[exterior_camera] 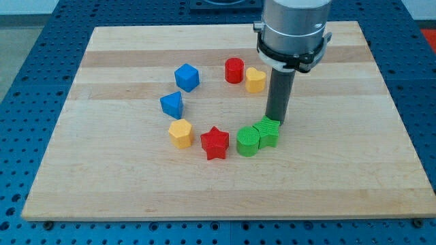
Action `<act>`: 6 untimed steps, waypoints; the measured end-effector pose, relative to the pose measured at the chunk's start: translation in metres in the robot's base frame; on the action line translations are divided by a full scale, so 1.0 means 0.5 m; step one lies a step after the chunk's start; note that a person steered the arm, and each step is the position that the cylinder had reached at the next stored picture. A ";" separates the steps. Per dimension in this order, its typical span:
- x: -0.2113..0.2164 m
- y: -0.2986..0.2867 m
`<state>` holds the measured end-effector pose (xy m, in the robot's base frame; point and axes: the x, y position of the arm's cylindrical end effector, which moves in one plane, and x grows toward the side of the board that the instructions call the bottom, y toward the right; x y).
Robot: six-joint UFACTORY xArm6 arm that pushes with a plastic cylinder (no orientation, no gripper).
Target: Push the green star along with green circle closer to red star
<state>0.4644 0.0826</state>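
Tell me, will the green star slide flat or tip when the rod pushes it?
The green star looks squat and flat-bottomed, so it probably slides. My tip sits at its upper edge. It touches the green circle, so both likely move together.

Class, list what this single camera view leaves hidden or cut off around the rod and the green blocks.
1. Whether my tip touches the green star: the contact sits behind the star.
2. The green star's outline: the green circle covers its left side.
3. The arm above the rod's collar: cut off by the view's top edge.
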 end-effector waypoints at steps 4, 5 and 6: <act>0.046 0.057; 0.046 0.041; 0.060 0.017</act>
